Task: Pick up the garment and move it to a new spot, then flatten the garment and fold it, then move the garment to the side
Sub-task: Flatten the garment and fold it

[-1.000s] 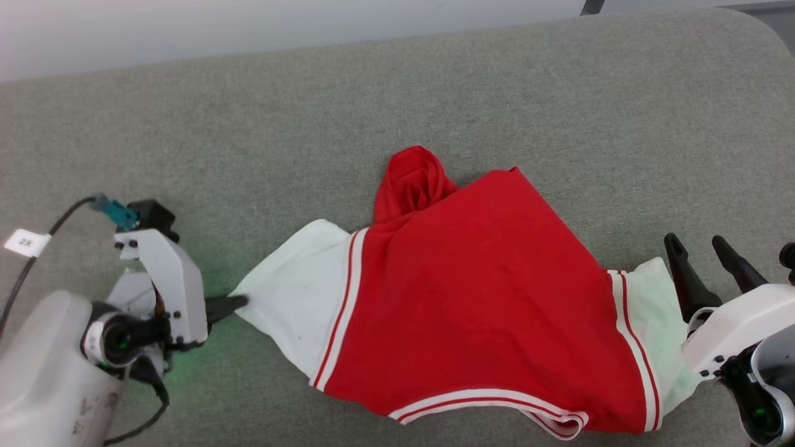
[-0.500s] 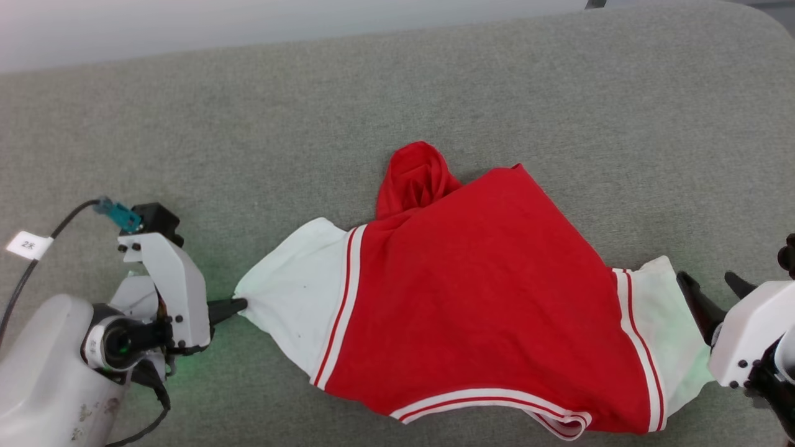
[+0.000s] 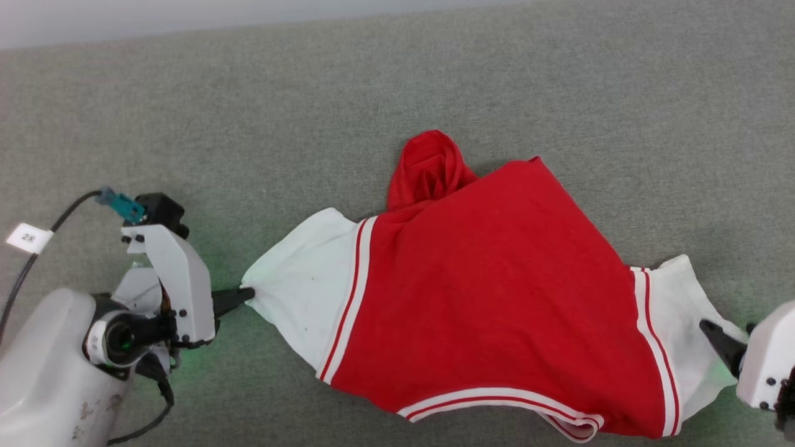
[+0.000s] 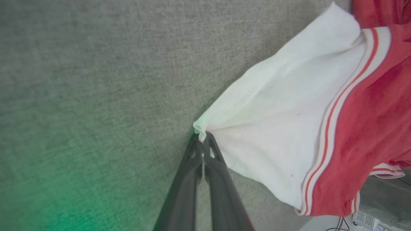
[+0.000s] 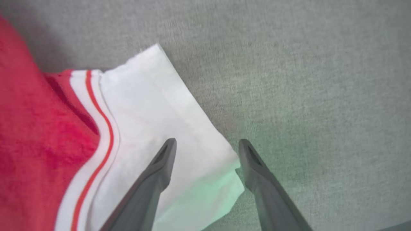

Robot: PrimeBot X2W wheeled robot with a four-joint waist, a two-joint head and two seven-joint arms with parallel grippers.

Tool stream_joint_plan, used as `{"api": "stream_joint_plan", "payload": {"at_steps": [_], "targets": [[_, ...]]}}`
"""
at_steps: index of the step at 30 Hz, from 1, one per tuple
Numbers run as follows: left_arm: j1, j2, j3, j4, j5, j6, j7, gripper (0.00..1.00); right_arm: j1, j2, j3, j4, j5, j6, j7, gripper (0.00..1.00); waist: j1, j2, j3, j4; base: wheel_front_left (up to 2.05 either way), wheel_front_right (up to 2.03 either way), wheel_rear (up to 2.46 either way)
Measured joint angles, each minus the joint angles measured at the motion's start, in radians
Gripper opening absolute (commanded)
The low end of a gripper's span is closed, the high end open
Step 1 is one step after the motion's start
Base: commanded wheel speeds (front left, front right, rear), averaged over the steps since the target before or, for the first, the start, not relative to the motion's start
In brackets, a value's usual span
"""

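The garment (image 3: 490, 292), red with white sleeves and striped trim, lies spread across the grey surface. My left gripper (image 3: 247, 293) is shut on the tip of its white left sleeve (image 3: 304, 298); the left wrist view shows the sleeve corner (image 4: 200, 128) pinched between the closed fingers (image 4: 212, 166). At the lower right, my right gripper (image 3: 723, 338) is open. In the right wrist view its fingers (image 5: 160, 163) straddle the outer edge of the other white sleeve (image 5: 179, 134), one over the cloth, one beside it. Chest lettering is hidden.
The grey fabric surface (image 3: 248, 124) stretches wide around the garment, with its far edge meeting a pale wall (image 3: 186, 15) at the top. A black cable with a white tag (image 3: 28, 238) runs by my left arm.
The left gripper has closed on the white sleeve tip. The right gripper, still open, has dropped toward the other sleeve's edge. The head view has shifted, so the garment sits slightly further right.
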Motion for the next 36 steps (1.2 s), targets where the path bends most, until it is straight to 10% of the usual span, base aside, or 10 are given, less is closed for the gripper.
{"api": "stream_joint_plan", "payload": {"at_steps": [19, 21, 23, 36], "targets": [[0.000, 0.005, 0.005, -0.022, -0.009, 0.007, -0.004, 0.00, 0.019, 0.046, -0.063, 0.067, -0.012, 0.000, 0.080, 1.00, 0.0000, 0.0000, 0.018, 0.000, 0.00, 0.00, 0.00], [-0.001, 0.002, 0.004, -0.019, -0.009, 0.004, -0.009, 0.00, 0.004, 0.045, -0.065, 0.095, -0.014, 0.000, 0.065, 0.30, 0.0000, 0.0000, 0.018, 0.004, 0.00, 0.00, 0.00], [-0.003, -0.002, 0.003, -0.015, -0.009, 0.004, -0.014, 0.00, -0.013, 0.045, -0.064, 0.128, -0.025, 0.000, 0.052, 0.00, 0.0000, 0.0000, 0.017, 0.008, 0.00, 0.00, 0.00], [0.008, -0.017, -0.012, 0.021, -0.007, -0.015, -0.041, 0.00, -0.043, 0.028, -0.055, 0.174, 0.014, -0.001, 0.068, 0.00, 0.0000, 0.0000, -0.041, 0.036, 0.00, 0.00, 0.00]]}}
